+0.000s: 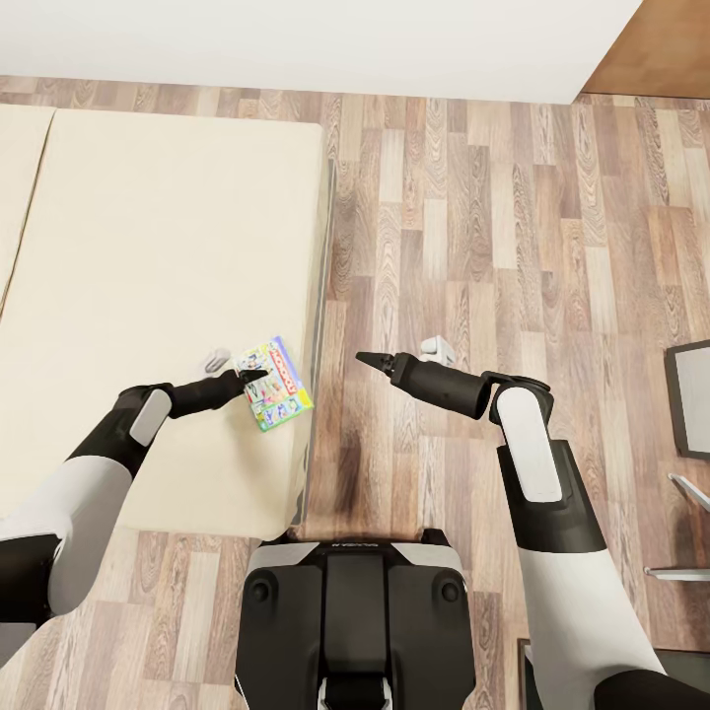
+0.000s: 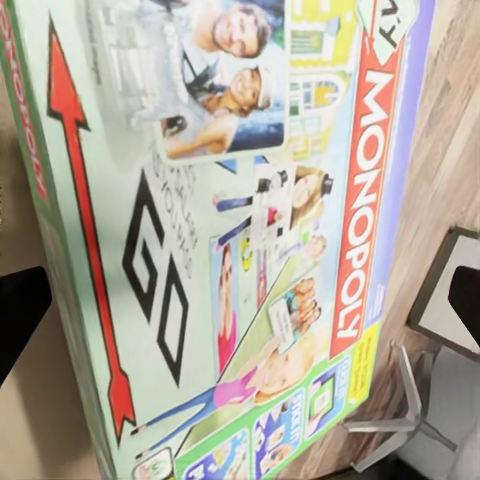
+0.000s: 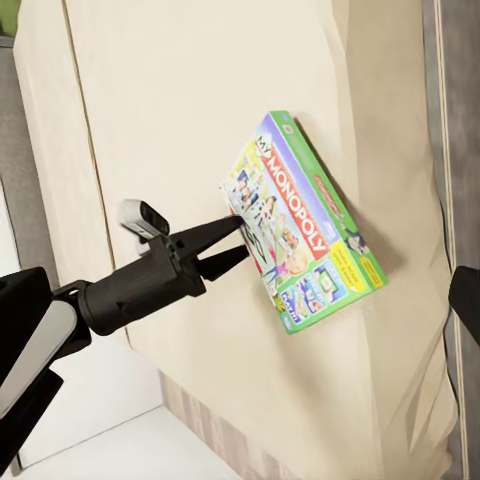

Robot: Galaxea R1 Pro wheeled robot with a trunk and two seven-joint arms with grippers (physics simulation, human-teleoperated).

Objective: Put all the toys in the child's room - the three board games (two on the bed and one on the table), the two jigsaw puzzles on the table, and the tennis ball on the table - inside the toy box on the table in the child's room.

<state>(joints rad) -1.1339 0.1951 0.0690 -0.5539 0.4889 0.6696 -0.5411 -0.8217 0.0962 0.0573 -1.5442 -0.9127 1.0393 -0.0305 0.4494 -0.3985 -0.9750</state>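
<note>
A Monopoly board game box [image 1: 275, 386] lies on the cream bed [image 1: 148, 256] close to the bed's right edge. The left wrist view shows its printed lid [image 2: 240, 240] from very near. My left gripper [image 1: 254, 376] reaches to the box's left long edge, and in the right wrist view its two fingers stand spread in a V at the edge of the box [image 3: 300, 225], open, with its tips [image 3: 238, 238] against or just off it. My right gripper [image 1: 367, 361] hangs open over the wooden floor, right of the bed. The toy box, puzzles and ball are out of view.
The bed runs along the left, and its corner edge [image 1: 318, 296] drops to the plank floor [image 1: 493, 247]. A white wall [image 1: 296, 39] closes the far side. At the right edge are a dark-framed piece of furniture [image 1: 690, 394] and thin metal legs [image 1: 680, 532].
</note>
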